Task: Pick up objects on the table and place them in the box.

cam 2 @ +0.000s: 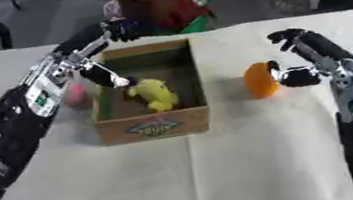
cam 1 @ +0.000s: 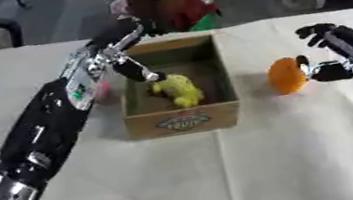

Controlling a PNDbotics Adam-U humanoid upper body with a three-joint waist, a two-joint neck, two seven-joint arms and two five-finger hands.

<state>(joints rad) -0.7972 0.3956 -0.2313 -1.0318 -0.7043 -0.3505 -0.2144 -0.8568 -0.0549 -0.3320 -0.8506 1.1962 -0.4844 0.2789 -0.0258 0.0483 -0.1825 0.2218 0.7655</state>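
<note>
Covering nearly the whole view, the counter [cam 1: 227, 175] is draped in a pale cloth. On it, toward the far side, sits an open wooden box [cam 1: 183, 120] with a label on its near wall. The left arm reaches in from the lower left, and the left hand [cam 1: 132, 64] hangs over the box's left side, its fingers pointing across over it and spread apart, the tip of one just at a yellow object [cam 1: 177, 90] that lies on the box floor. The right hand [cam 2: 306, 58] is to the right of the box, with long fingers stretched out above and the thumb touching the side of an orange object [cam 2: 258, 80]; the hand is apart rather than closed round it. The orange object stands on the cloth, near the box but clear of it. A small pink object [cam 2: 76, 93] shows just beside the box's left wall, partly hidden behind the left arm.
</note>
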